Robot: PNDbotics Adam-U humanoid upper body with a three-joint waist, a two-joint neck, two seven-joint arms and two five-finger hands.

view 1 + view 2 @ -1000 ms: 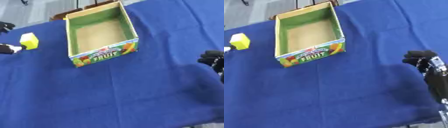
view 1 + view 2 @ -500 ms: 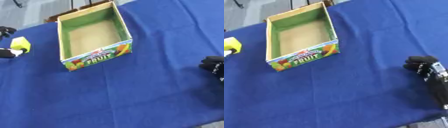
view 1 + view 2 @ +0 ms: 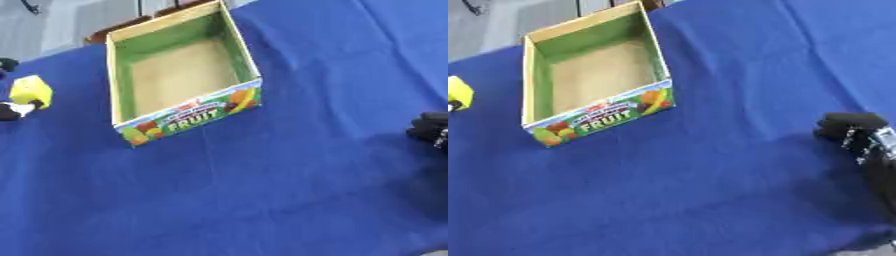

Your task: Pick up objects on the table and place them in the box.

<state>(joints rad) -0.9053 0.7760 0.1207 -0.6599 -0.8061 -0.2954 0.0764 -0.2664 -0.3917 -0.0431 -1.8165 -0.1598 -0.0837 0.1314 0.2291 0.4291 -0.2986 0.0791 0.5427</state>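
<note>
My left hand (image 3: 10, 107) shows only at the view's left edge, its fingertips open around a small yellow block (image 3: 31, 91) so I can grip it and carry it over. The fruit box (image 3: 179, 75) sits just to that hand's right, open top up and empty inside, so the drop should be a short sideways carry over the near wall. My right hand (image 3: 852, 129) rests on the blue tablecloth (image 3: 280, 190) well off to the box's right, fingers curled into a fist around nothing, parked clear of the path. I see no other objects left on the cloth.

Yellow block (image 3: 31, 91) lies left of open box (image 3: 248, 60).
</note>
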